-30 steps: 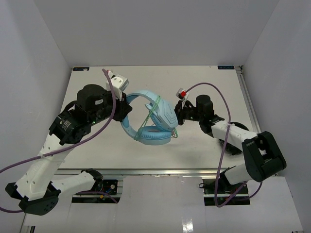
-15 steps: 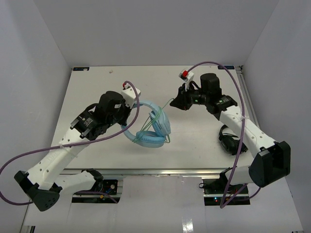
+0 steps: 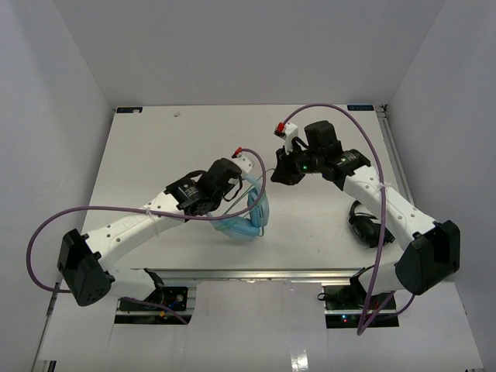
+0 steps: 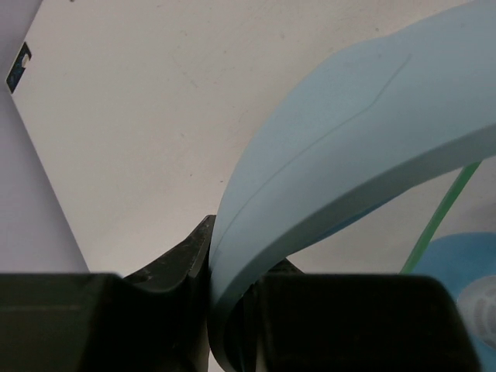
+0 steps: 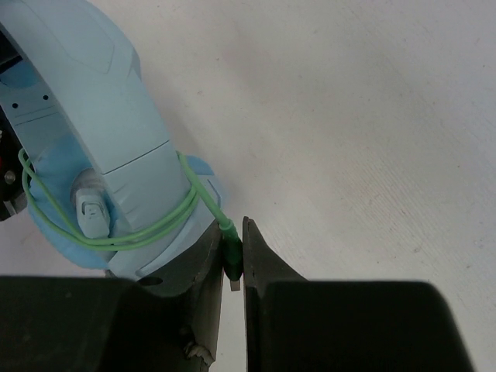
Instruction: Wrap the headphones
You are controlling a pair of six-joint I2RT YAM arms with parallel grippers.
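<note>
Close to the worktop's near edge, about midway along it, the light blue headphones are hanging from the left gripper. They are sitting low over the surface, though whether they are touching it is not clear from above. The left gripper is clamping narrowly on the wide headband, which is running up and away to the right from between its two black fingers. One padded earcup is showing at the lower right of the wrist view.

The thin pale green cable is looping around the earcup housing in a few turns. From there it is leading toward the right gripper, which is hovering just beyond the headphones, toward the worktop's far right corner. Its fingers are pinching nearly together on the cable's plug (only the green end of it is peeking out between them). So the headphones are hanging just in front of that gripper and to its left, joined to it by a short slack run of cable.

Near the worktop's right edge, a black pair of headphones is lying under the right arm.
</note>
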